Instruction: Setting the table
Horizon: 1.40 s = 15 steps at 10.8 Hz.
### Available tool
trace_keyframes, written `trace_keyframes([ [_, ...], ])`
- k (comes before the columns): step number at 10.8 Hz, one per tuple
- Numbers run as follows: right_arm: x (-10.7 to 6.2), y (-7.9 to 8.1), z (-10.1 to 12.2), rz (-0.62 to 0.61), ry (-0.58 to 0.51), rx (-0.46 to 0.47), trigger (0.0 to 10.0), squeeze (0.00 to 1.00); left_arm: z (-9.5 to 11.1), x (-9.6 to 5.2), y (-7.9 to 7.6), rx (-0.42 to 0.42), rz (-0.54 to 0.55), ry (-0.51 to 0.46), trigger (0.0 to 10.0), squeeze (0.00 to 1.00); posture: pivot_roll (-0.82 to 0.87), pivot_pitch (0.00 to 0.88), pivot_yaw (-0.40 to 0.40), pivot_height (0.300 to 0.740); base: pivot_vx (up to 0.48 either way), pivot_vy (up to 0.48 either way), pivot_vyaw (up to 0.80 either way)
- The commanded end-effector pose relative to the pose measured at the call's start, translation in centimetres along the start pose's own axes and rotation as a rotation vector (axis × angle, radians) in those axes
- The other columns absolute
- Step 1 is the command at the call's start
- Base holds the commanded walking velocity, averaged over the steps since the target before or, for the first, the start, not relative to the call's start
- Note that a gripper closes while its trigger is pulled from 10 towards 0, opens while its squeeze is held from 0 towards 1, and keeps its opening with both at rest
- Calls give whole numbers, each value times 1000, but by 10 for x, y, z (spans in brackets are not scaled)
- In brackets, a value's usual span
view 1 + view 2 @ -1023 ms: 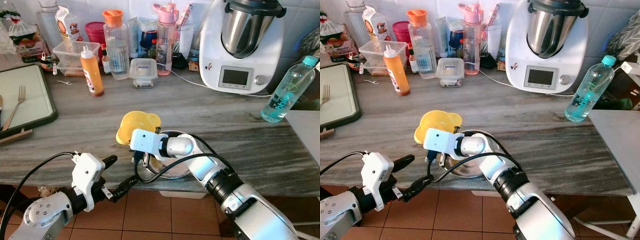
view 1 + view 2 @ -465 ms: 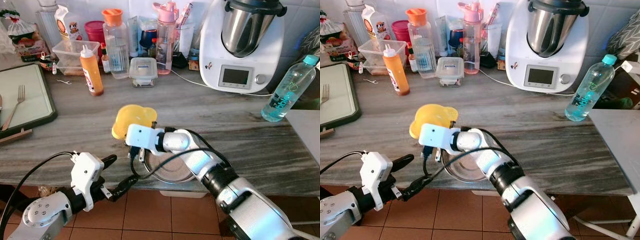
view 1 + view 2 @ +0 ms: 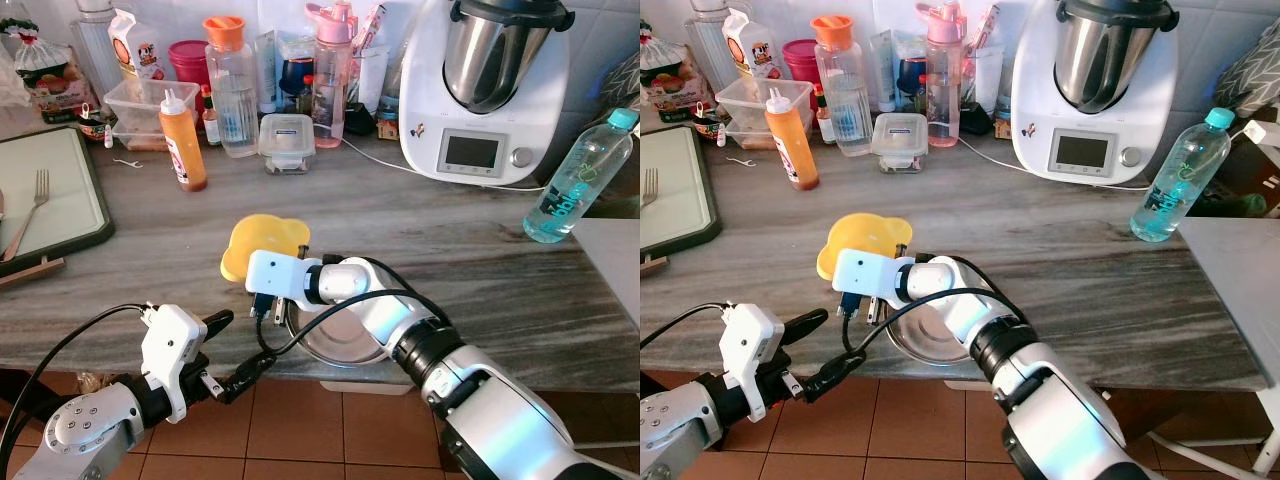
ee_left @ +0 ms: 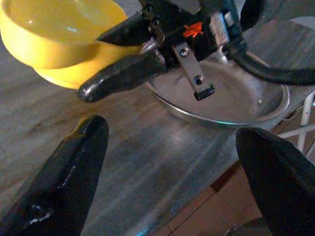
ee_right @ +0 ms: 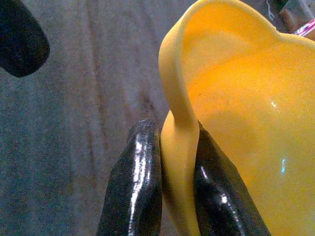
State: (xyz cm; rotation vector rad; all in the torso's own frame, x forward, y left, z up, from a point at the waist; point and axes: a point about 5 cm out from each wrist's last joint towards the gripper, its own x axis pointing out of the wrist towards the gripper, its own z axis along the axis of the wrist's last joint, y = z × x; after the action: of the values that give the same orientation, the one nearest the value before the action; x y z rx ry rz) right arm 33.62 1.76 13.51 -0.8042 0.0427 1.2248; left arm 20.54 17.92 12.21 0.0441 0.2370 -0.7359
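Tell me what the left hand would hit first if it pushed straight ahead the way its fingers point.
Probably the right hand gripping the yellow bowl, with the metal bowl just beside it; the left hand is open, and depth is hard to judge.

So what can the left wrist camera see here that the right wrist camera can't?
The left wrist view alone takes in the steel bowl at the counter's edge, the tiled floor below, and the open left gripper hovering in front of it. It also sees the right gripper from outside.

The right wrist view alone gives the close-up of the pinch: two black fingers squeezing the yellow bowl's rim, one inside and one outside.

Both show the yellow bowl and the grey streaked countertop.
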Motion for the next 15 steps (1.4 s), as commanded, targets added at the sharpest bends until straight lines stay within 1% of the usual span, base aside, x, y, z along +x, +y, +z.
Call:
trace_keyframes([
  [1, -1, -8, 7, -12, -9, -28, 10000, 1000, 3, -1, 0, 9, -8, 3, 10000, 0, 77, 66, -46, 740, 0, 0, 0],
  [4, -2, -9, -2, -19, 32, -27, 10000, 1000, 4, -1, 2, 9, -8, 3, 10000, 0, 73, 66, -45, 740, 0, 0, 0],
  [5, -3, -10, -3, -21, 34, -28, 10000, 1000, 4, 0, 2, 10, -10, 3, 10000, 0, 72, 66, -45, 740, 0, 0, 0],
  [6, -4, -11, -2, -35, 27, -48, 10000, 1000, 4, 0, 2, 9, -11, 2, 10000, 0, 72, 66, -45, 740, 0, 0, 0],
  [8, -6, -20, 5, -97, -13, -65, 10000, 1000, 4, 0, 2, 7, -11, 3, 10000, 0, 74, 65, -45, 740, 0, 0, 0],
  [9, -10, -28, 14, -148, -56, -72, 10000, 1000, 4, 0, 3, 8, -9, 4, 10000, 0, 75, 62, -43, 740, 0, 0, 0],
  [10, -13, -33, 17, -177, -75, -79, 10000, 1000, 4, 0, 4, 9, -9, 4, 10000, 0, 74, 61, -43, 740, 0, 0, 0],
  [12, -25, -47, 27, -251, -133, -82, 10000, 1000, 4, 2, 4, 11, -8, 0, 10000, 0, 71, 57, -43, 740, 0, 0, 0],
  [13, -31, -48, 28, -270, -154, -71, 10000, 1000, 5, 3, 5, 10, -9, -3, 10000, 0, 67, 53, -41, 740, 0, 0, 0],
  [15, -36, -45, 26, -284, -164, -60, 10000, 1000, 5, 4, 6, 10, -11, -5, 10000, 0, 68, 48, -40, 740, 0, 0, 0],
])
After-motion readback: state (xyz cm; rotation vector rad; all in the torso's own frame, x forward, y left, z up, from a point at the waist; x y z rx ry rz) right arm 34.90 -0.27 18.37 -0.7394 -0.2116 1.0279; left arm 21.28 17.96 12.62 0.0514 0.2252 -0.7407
